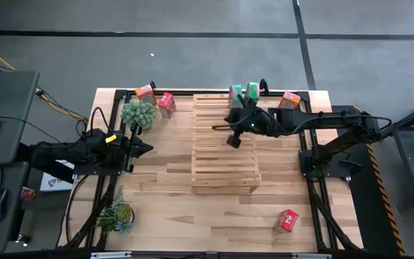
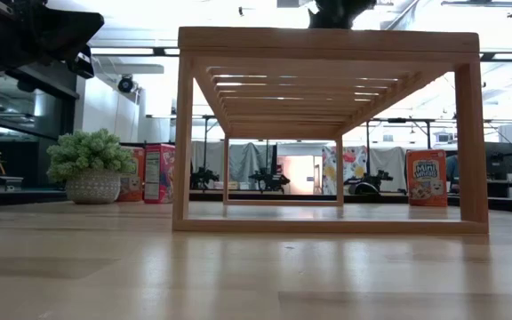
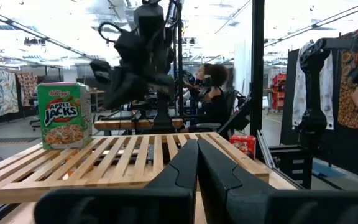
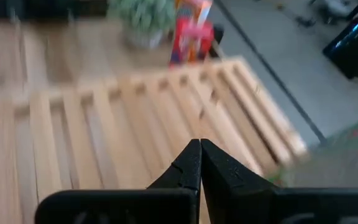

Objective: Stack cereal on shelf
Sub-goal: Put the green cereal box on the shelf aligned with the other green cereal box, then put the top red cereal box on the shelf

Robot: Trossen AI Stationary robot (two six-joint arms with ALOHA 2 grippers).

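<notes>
left gripper (image 1: 146,148) sitting with fingers pressed together, beside the plant (image 1: 138,114), left of the shelf (image 1: 225,155) | orange and red cereal boxes (image 1: 157,99) standing at the far left edge | green boxes (image 1: 244,92) resting on the shelf's far end | right gripper (image 1: 233,139) hovering over the slats, fingers pressed together, holding nothing; one red box (image 1: 287,220) lying near right

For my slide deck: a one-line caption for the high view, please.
Right gripper hovers shut over the slatted shelf, two green cereal boxes at its far end; left gripper waits alongside.
</notes>
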